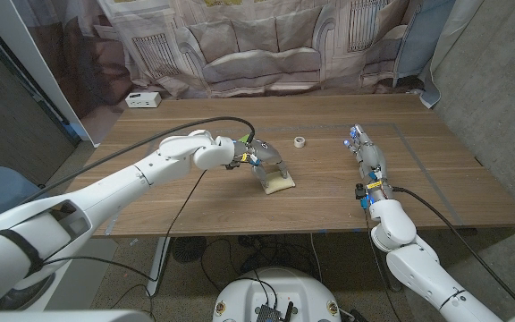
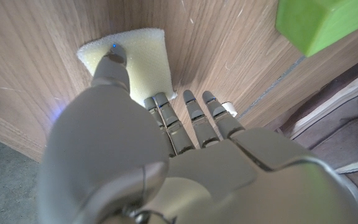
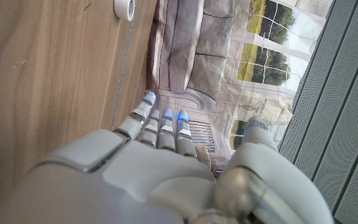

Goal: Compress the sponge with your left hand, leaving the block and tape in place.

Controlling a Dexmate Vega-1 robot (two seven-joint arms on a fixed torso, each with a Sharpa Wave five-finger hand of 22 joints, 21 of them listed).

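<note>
While my left hand (image 1: pixel 259 159) is reaching over the sponge (image 1: pixel 277 183), I am laying my thumb on its pale top and curling my fingers (image 2: pixel 194 112) down along its far edge, not yet clamping it. I judge the squeeze is just starting; next I should be closing thumb toward fingers, pressing straight down. The green block (image 2: pixel 312 23) is sitting just beyond my left wrist, the tape (image 1: pixel 299 141) farther out toward my idle right hand (image 1: pixel 367 164), whose fingers are lying straight and empty. No writing is readable.
</note>
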